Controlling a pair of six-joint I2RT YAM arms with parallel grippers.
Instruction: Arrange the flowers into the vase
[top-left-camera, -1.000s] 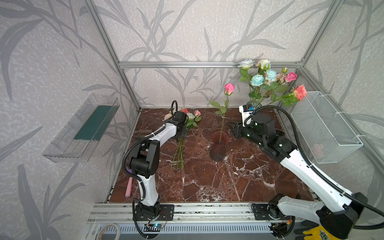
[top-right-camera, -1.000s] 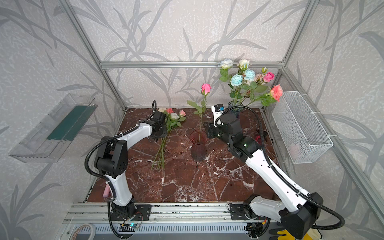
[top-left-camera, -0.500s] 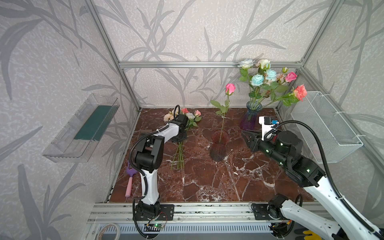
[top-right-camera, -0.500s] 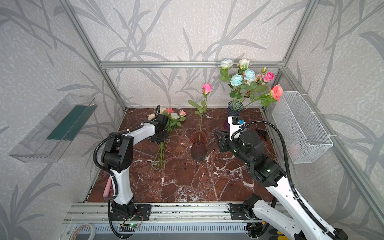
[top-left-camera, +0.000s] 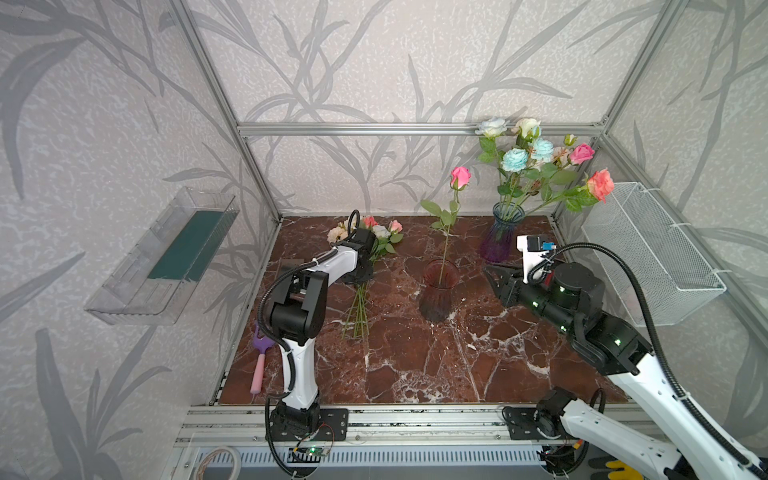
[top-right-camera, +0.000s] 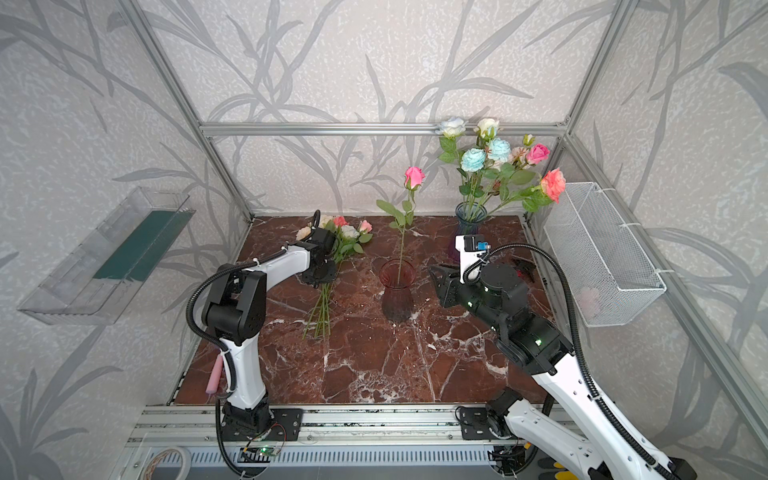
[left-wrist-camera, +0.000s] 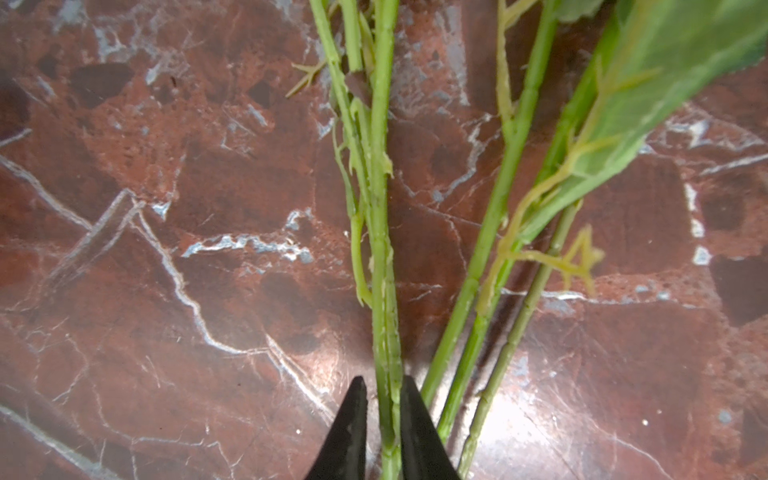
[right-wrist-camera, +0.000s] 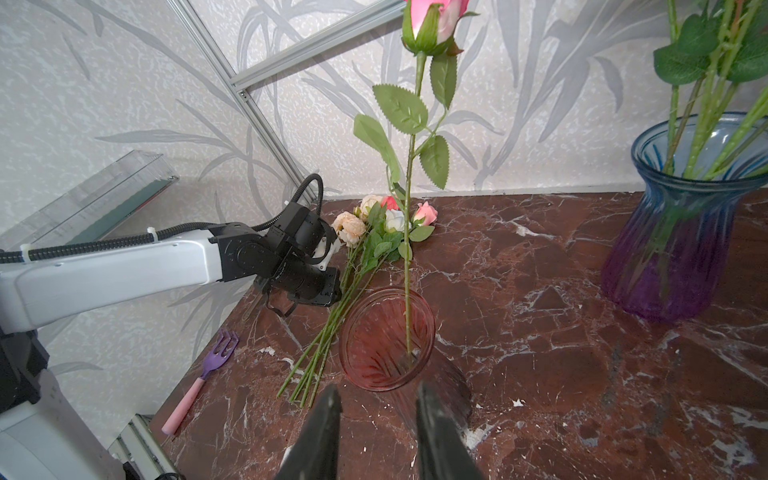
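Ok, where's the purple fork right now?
In both top views the fork lies flat at the table's left edge, just left of the left arm and front-left of the loose flowers' stem ends.

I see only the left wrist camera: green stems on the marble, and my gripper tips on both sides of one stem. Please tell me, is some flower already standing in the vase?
Observer: Yes, one pink rose stands upright in the reddish vase in the middle of the table.
Operator: And where is the right gripper?
Observer: The right gripper is open and empty, close to that vase but not touching it.
Operator: In which direction do the heads of my flowers point?
Observer: The loose flowers lie flat, heads toward the back wall, cut ends toward the front.
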